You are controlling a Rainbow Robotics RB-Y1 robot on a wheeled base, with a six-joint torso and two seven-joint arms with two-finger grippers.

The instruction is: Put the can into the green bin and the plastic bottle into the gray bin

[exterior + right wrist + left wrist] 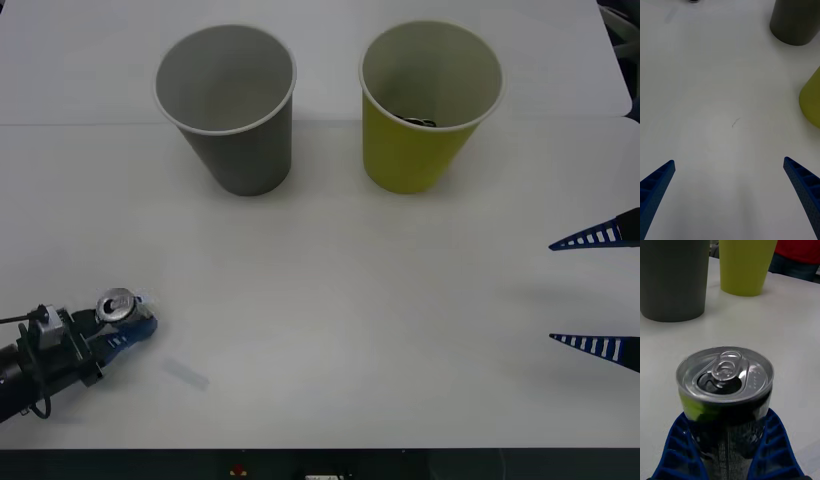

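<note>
Legible text, labels, brands, numbers, signs: none, the sole candidate being fine vertical print on the side of the can (725,416) at the near left of the table, too small and blurred to read.

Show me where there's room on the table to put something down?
The widest bare patch is mid-table, in front of the gray bin and green bin, between the left end effector gripping the can and the open right end effector. The gap between the bins is tighter.

Bright, even overhead light; soft shadows under cups, mild glare
</note>
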